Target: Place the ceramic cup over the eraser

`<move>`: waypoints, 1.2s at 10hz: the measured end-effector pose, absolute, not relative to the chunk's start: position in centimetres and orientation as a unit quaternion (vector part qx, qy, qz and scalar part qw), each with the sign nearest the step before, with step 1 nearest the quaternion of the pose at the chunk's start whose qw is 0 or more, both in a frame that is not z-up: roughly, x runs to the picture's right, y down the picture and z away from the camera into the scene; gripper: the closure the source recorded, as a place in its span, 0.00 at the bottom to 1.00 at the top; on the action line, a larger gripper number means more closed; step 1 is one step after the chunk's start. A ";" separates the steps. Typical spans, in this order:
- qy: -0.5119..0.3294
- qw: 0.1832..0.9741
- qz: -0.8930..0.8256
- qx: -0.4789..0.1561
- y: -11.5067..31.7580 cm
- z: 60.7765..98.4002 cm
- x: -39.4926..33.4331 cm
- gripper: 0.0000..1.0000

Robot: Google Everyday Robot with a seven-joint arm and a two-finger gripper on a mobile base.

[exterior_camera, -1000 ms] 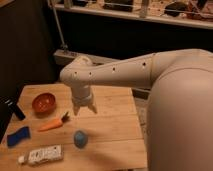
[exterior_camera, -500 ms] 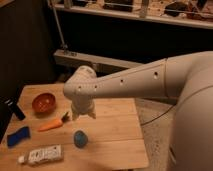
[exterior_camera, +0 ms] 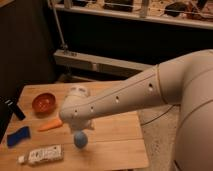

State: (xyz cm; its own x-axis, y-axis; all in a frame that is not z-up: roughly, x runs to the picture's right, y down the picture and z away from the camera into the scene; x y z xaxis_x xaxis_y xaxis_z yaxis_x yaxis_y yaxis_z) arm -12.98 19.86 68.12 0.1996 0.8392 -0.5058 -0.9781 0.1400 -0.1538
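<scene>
The small light-blue ceramic cup stands on the wooden table near its front edge. My gripper hangs from the white arm right above the cup, and its wrist hides the cup's top. A dark blue flat block lies at the table's front left. A black oblong object sits at the left edge. I cannot tell which of these two is the eraser.
An orange-red bowl stands at the back left. An orange carrot lies left of the gripper. A white tube lies along the front edge. Dark shelving stands behind the table.
The arm has swung forward and down, and the gripper has come from right of the carrot to just over the light-blue cup. The objects on the table have stayed put.
</scene>
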 end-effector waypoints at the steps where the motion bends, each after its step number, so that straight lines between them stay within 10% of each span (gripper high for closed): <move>1: 0.154 0.742 0.610 -0.230 20.6 68.4 -13.5 0.35; 12: 0.159 0.742 0.606 -0.238 22.1 69.9 -14.9 0.35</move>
